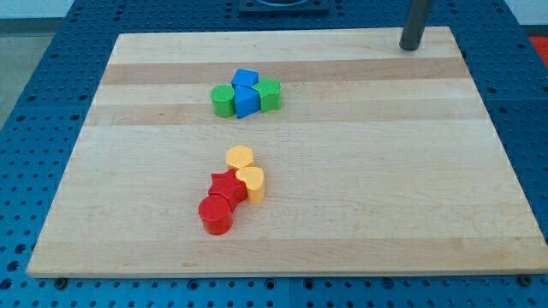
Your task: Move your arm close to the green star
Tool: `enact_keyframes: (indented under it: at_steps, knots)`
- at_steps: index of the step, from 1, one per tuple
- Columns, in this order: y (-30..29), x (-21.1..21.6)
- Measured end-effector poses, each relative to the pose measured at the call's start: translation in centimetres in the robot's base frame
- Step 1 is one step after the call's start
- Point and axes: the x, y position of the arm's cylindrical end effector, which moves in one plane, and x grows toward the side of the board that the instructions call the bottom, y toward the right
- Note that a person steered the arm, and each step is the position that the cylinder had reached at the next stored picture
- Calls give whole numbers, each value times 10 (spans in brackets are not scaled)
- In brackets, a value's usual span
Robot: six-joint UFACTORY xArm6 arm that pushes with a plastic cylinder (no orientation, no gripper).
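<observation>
My tip (410,48) sits at the upper right of the frame, on the far edge of the wooden board (360,197). No gripper on this rig, just a plain dark rod, so there is nothing to be released or clenched and it holds nothing. Rod comes in from the top edge of the frame, roughly upright.

Two clusters of blocks, both left of centre.

Upper cluster, upper centre-left of the frame: four blocks packed together and touching. Green cylinder (223,101) on the cluster's left. Blue block (245,79) at the cluster's top, shape looks cube-like. Second blue block (247,101) just below it, angular, exact shape hard to tell. Green star (269,94) on the cluster's right side, pressed against the blue blocks; its points are soft, so the star shape is only just readable.

Lower cluster, centre-left to lower left: yellow hexagon-like block (241,157) on top, yellow heart (251,183) just below it, red star (225,186) touching the heart's left, red cylinder (216,214) at the bottom, touching the red star.

Tip is well apart from every block. Green star is nearest to it, lying to the tip's lower left, with bare board between them. Blue perforated table (34,60) surrounds the board.
</observation>
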Motion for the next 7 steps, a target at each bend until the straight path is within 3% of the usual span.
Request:
enact_keyframes:
  at_steps: [6,7]
  knots:
    - [-6,0]
    - [-52,3]
